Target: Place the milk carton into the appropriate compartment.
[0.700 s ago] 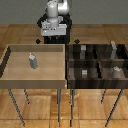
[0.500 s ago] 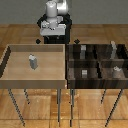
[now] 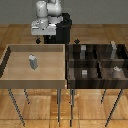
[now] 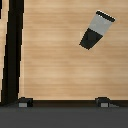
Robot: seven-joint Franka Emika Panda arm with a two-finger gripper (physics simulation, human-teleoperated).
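Note:
The milk carton [image 3: 32,62], a small pale grey-white box with a gabled top, stands upright in the light wooden tray [image 3: 10,75] on the exterior view's left. In the wrist view the carton [image 4: 96,31] shows from above, on the tray floor. My gripper [image 3: 44,34] hangs above the tray's far edge, well behind the carton and apart from it. In the wrist view my gripper [image 4: 64,102] is open and empty, with both fingertips [image 4: 24,102] spread wide.
A dark wooden tray [image 3: 70,80] with dividers stands on the exterior view's right, touching the light tray. Small grey blocks [image 3: 85,73] sit in several of its compartments. Both trays stand on thin metal legs over a wood floor.
The arm has shifted slightly toward the exterior view's left, over the light tray's far edge. The carton has not moved.

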